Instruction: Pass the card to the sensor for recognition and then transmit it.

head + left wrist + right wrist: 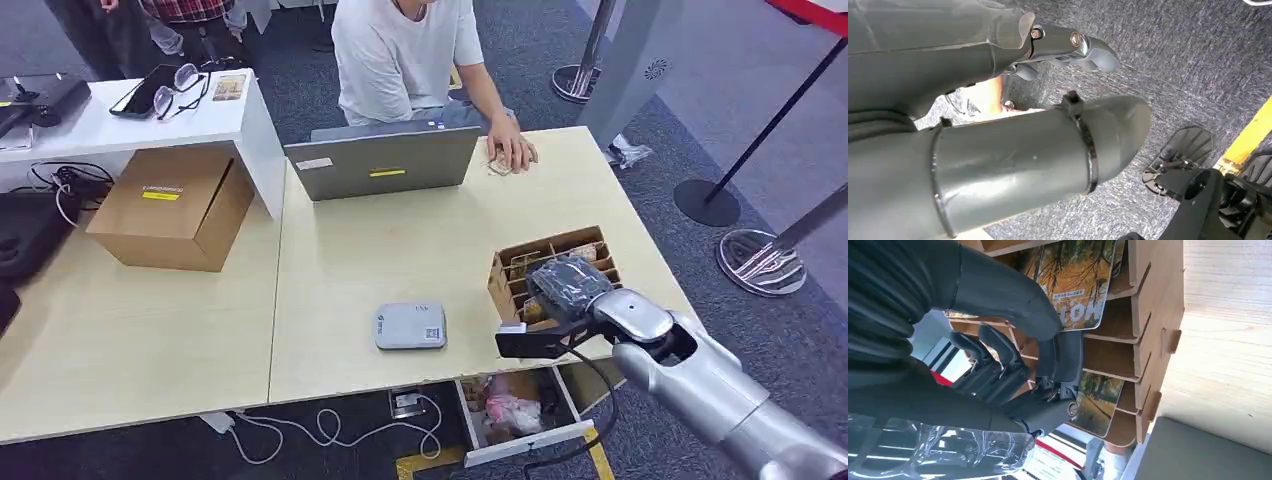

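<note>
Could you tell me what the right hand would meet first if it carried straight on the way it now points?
Most likely a card standing in the wooden rack; the right hand already reaches into its slots.

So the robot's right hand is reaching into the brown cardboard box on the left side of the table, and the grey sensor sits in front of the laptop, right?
Not quite. The right hand reaches into the slotted wooden card holder on the table's right side, as the head view shows. The grey sensor does sit in front of the laptop.
</note>
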